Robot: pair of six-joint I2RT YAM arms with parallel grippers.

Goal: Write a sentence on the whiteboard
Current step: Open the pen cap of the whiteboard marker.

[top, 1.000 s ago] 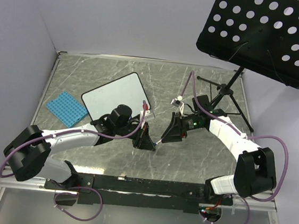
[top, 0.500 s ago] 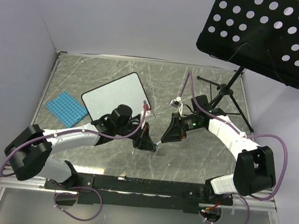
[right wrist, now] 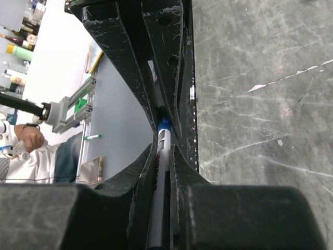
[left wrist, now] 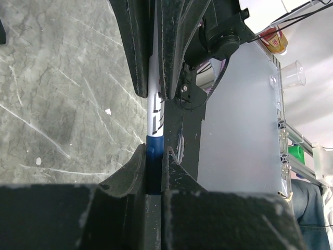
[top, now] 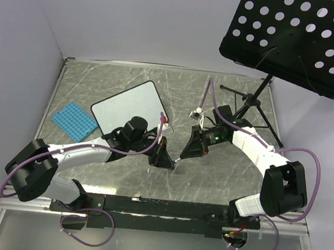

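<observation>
Overall: both arms reach in to the middle of the bench [top: 220,187], and their hands meet tip to tip on one marker [left wrist: 154,112].
Left hand [top: 163,157]: clamped on the marker's blue end; in the left wrist view its two fingers press that end from both sides.
Right hand [top: 189,148]: pinched tight on the white printed barrel, directly facing the left hand, with only a short stretch of barrel showing between the two.
Marker: held off the bench surface, spanning from one hand to the other.
Whiteboard [top: 126,112]: lies flat in the far left part of the bench, turned at a slant, one corner toward the far edge; its near edge runs just beyond the left arm [top: 74,151], whose wrist overlaps that edge in the top view. The surface reads plain white.
Blue studded plate [top: 72,120]: close to the left edge, just beside the whiteboard's left corner but apart from it.
Music-stand tray [top: 296,37]: raised over the far right corner; its tripod [top: 253,104] stands on the bench near the right edge, just behind the right arm [top: 254,147].
Open room: bare bench shows between the hands and the far edge, and in a strip between the hands and the black rail [top: 158,208] at the near edge.
</observation>
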